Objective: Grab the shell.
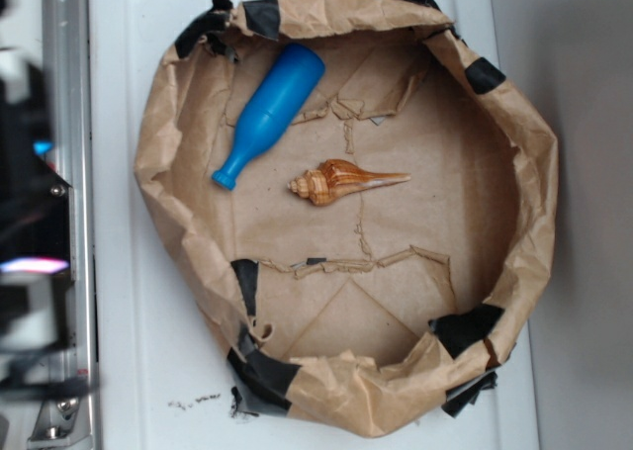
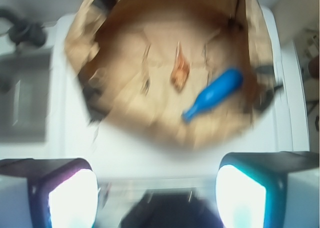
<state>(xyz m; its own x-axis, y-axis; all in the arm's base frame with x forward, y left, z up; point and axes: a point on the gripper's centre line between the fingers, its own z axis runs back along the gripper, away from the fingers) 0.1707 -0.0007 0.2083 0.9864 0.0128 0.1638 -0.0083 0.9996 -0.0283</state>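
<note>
While the arm waited off at the left edge of the exterior view, dark and blurred, the shell lay on its side near the middle of a ring of crumpled brown paper patched with black tape, all of it sitting on a white bench. Its knobbly end pointed toward the arm's side and its thin tail pointed away. A blue bottle lay aslant just beside it, the neck near the shell's knobbly end but apart from it.

From the wrist view, blurred, the fingers stood spread wide with nothing between them, both pads glowing at the bottom of the picture. They hung beside the white bench short of the paper ring. The shell showed as a small orange smear ahead, with the bottle to its right.

To my eye the reach had hardly begun. A clean grab would mean carrying the fingers over the paper wall, centring above the shell's thick whorled body rather than the tail, and closing across its narrow width, keeping clear of the bottle neck.
</note>
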